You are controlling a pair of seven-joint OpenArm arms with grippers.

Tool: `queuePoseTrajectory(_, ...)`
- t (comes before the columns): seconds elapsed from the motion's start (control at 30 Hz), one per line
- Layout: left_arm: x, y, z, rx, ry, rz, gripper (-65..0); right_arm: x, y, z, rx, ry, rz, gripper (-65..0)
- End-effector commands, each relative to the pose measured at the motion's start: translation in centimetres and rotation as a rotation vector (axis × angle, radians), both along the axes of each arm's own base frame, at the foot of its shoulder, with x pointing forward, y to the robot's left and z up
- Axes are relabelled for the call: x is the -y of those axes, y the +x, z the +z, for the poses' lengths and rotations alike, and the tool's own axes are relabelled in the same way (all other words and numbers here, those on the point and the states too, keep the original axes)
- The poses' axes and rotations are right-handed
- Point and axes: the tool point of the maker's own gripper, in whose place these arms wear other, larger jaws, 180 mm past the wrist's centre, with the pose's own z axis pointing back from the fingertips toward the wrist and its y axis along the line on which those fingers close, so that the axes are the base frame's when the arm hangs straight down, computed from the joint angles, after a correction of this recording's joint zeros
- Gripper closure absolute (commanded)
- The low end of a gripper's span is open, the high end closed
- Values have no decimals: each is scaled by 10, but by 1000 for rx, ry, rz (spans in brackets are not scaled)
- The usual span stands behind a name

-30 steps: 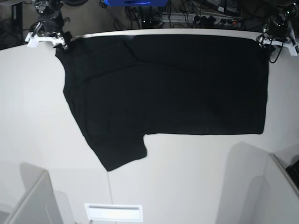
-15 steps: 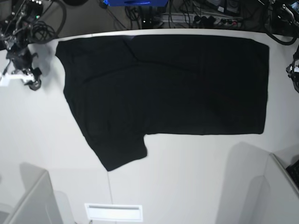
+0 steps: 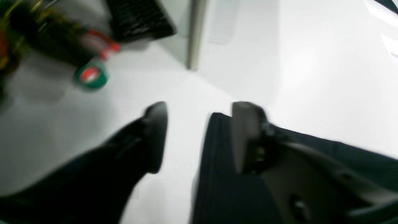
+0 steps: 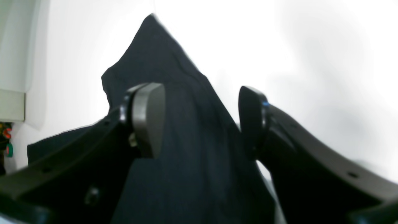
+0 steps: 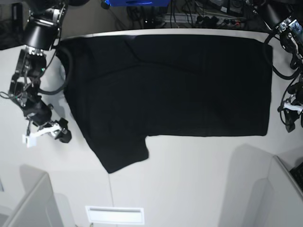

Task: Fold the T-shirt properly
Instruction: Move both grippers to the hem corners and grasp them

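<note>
The black T-shirt (image 5: 180, 85) lies spread flat on the white table (image 5: 189, 165), one sleeve (image 5: 120, 153) pointing to the front left. No print shows. My right gripper (image 5: 47, 135) is open and empty just left of the shirt's left edge. In the right wrist view it (image 4: 199, 121) hovers over the sleeve (image 4: 183, 140). My left gripper (image 5: 289, 117) is open and empty just right of the shirt's front right corner (image 5: 262, 130). In the left wrist view it (image 3: 199, 137) hangs above that corner (image 3: 217, 174), one finger over cloth, one over bare table.
Grey partitions stand at the front left (image 5: 28, 203) and front right (image 5: 284, 189). A white slot (image 5: 115, 215) sits at the front edge. Cables (image 5: 203, 19) run behind the table. A green tape roll (image 3: 91, 76) and a dark keyboard (image 3: 140, 18) lie near the left arm.
Both arms have swung from the shirt's far corners down along its sides toward the front. The shirt has not moved.
</note>
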Motion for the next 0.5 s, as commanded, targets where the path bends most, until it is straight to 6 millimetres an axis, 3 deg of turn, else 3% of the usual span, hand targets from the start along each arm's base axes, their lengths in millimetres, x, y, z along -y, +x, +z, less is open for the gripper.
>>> queuePoseTrajectory(0.0,-6,8,11,21,36,6,-395,7,17,14,38,-10,-6,-384)
queuePoseTrajectory(0.13,-9,19,-6,-45,63,13,-499,-3,50,6,-16,29,21,-390)
queuePoseTrajectory(0.37,-13,19,-21,-73,25,22,-522,-27,91,-15,-95,30,63,-449)
queuePoseTrajectory(0.47,-15,16,-23,-80,22,28,-522,-28,96,-31,-143,21,56,-462)
